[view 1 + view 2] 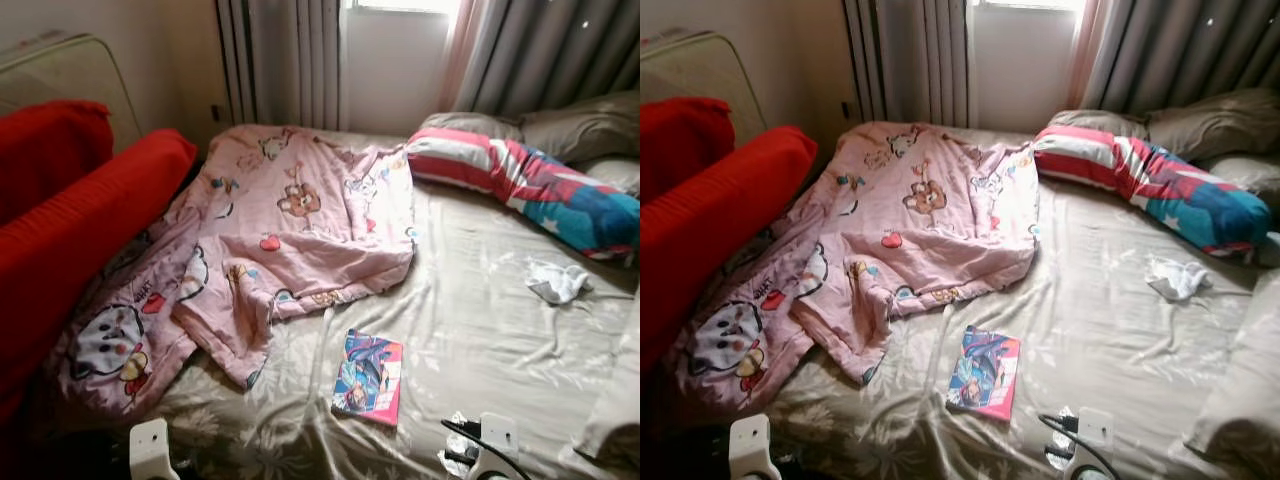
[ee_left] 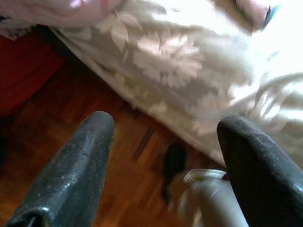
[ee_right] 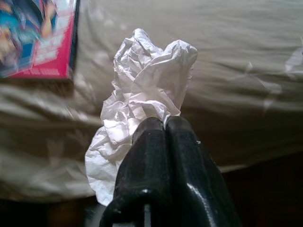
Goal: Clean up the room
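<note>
- While head views show the bed (image 1: 480, 330) with blanket (image 1: 290, 220), book (image 1: 368, 377), rag (image 1: 556, 281): clutter left.
- Left wrist: left gripper (image 2: 165, 165) gapes empty over floor (image 2: 71, 142), idle.
- Right wrist: right gripper (image 3: 165, 124) clamped on crumpled tissue (image 3: 142, 99), probably trash-bound.

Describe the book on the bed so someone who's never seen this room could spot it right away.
Start at the bed with its beige floral sheet, and find the rumpled pink cartoon blanket on its left half. Just past the blanket's lower edge, near the foot of the bed, lies the book. It is the only flat, hard-edged thing there, with a glossy pink and blue cover.
</note>
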`<state>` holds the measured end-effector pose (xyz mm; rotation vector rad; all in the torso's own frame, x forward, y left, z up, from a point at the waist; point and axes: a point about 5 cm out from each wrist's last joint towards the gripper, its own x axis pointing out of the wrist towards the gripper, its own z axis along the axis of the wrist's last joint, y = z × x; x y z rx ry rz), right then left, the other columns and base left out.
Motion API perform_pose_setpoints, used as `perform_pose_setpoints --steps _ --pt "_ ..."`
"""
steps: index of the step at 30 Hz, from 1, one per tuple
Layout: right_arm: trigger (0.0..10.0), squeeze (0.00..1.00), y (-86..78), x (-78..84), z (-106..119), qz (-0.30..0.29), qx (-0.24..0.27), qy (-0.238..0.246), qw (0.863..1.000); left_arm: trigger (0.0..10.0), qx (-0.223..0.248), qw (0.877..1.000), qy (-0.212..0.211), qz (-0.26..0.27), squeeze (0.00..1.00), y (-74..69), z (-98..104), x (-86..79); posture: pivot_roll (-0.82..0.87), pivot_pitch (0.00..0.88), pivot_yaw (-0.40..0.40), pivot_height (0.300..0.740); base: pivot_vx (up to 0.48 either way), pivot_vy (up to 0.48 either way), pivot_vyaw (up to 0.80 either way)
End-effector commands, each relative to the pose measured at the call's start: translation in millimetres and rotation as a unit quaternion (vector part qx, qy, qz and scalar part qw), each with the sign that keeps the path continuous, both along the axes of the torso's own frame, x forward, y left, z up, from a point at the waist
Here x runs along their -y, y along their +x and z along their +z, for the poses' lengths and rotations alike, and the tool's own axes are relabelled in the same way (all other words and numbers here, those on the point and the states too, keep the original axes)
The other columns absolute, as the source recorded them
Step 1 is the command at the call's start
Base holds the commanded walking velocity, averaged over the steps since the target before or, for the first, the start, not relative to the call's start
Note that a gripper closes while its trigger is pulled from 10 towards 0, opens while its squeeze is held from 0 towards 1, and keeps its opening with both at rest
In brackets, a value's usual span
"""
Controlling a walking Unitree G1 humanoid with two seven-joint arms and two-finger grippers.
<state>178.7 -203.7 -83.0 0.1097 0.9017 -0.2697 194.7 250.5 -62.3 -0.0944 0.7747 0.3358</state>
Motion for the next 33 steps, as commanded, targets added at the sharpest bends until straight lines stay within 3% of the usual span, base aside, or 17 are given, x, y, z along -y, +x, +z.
perform_pose_setpoints --steps 1,15,28,33 --pt "10.0 0.00 6.9 1.7 3.5 0.006 0.007 -0.005 1.000 10.0 -0.022 1.000 -0.006 -0.006 0.00 -10.4 -7.3 4.4 0.07 0.000 -0.028 0.740 -0.266 0.000 0.00" --pt "10.0 0.00 5.2 1.3 2.6 0.006 0.004 -0.006 1.000 10.0 -0.028 1.000 -0.005 -0.008 0.00 -15.0 -9.1 3.2 0.07 0.000 -0.029 0.740 -0.267 0.000 0.00" --pt "10.0 0.00 5.0 -1.2 2.0 0.025 0.000 -0.002 1.000 10.0 -0.033 0.999 -0.007 -0.003 0.00 -19.7 -11.2 2.5 0.08 0.000 -0.035 0.740 0.000 0.000 0.00" --pt "10.0 0.00 5.4 -3.0 1.9 0.033 0.001 0.005 0.999 10.0 -0.034 0.999 -0.007 -0.003 0.00 -19.7 -11.0 1.6 0.08 0.000 -0.035 0.740 0.000 0.000 0.63"
